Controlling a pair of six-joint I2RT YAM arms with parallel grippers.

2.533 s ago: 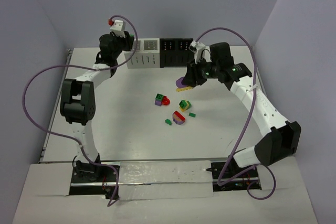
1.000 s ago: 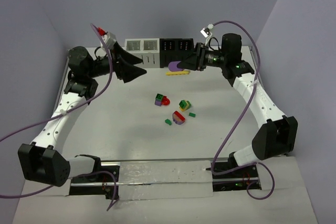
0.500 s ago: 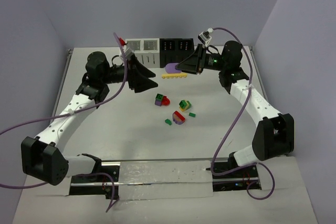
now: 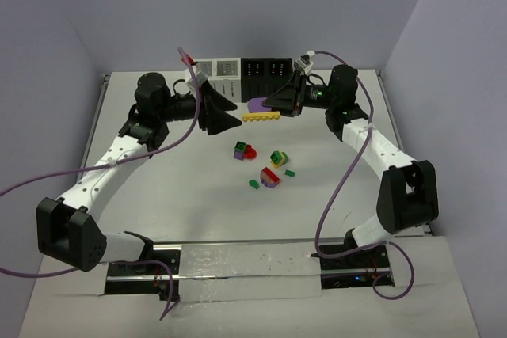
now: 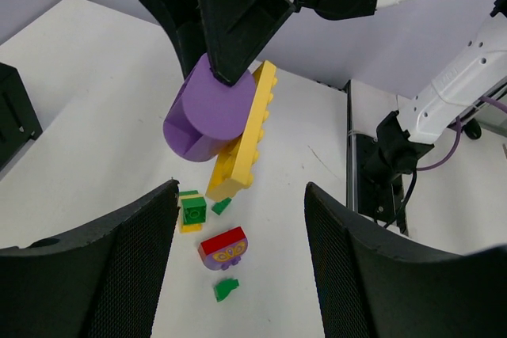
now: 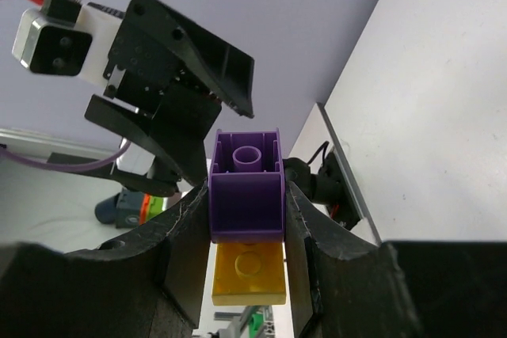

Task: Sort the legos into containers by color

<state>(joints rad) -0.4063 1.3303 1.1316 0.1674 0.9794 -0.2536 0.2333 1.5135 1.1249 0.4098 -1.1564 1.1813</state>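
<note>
**Top and wrist views.** The right pincer [image 4: 268, 104] clamps a purple block [image 5: 210, 112] from both sides. A long yellow bar [image 5: 245, 136] is stuck to the block. The pair hangs above the surface [image 4: 182, 187], just near of the black bins [image 4: 265, 69] and right of the white bins [image 4: 215, 69].

The left pincer [image 4: 236, 114] faces the pair from the left. Its jaws are wide and its fingers [image 5: 103, 275] touch neither block nor bar.

Loose legos [image 4: 270, 177] lie mid-surface, near of the held pair and well apart from the bins. They are small red, green, yellow and purple stacks, with single green bits beside them.

**Change.** Since the previous frame the left pincer has moved right, closer to the pair, while the right pincer has barely shifted. In the earliest frame the left pincer stood at the far left by the white bins, and the right pincer held the block lower, nearer the loose legos.
</note>
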